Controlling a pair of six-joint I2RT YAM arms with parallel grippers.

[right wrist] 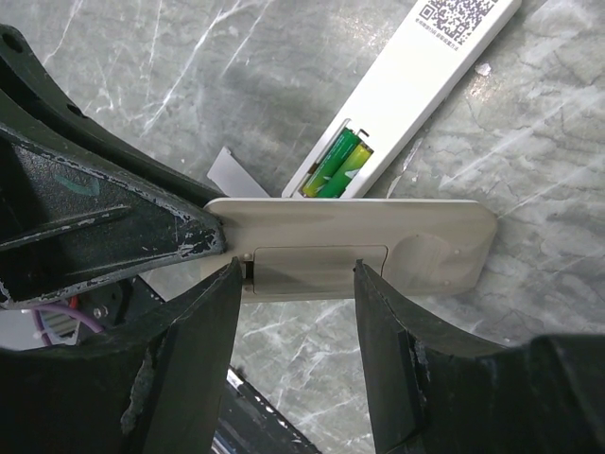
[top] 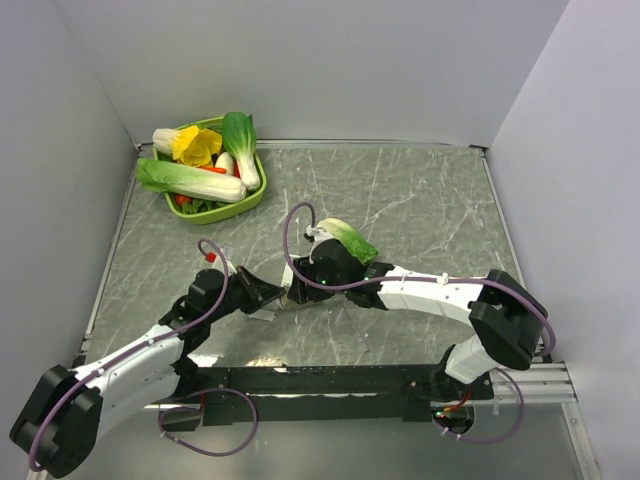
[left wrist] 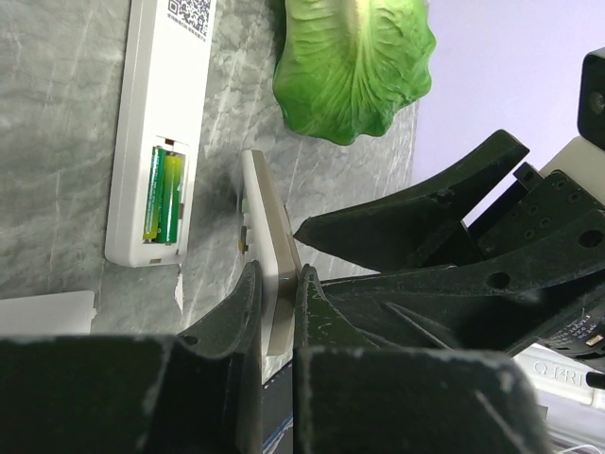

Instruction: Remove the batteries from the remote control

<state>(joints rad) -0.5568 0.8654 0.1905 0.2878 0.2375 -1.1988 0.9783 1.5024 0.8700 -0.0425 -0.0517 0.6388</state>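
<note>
Lying face-down, remote control (left wrist: 156,104) bears QR code (left wrist: 190,11); green batteries (left wrist: 164,194) exposed.

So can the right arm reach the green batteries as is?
Probably not straight away: the batteries lie uncovered, but the beige remote clamped in the left gripper sits across the right gripper's path.

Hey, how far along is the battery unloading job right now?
Done: the white remote lies with its compartment uncovered, green batteries still inside. In hand: the left gripper pinches a cream remote; the right gripper, open, straddles its closed battery door. Left: no battery visibly out yet.
</note>
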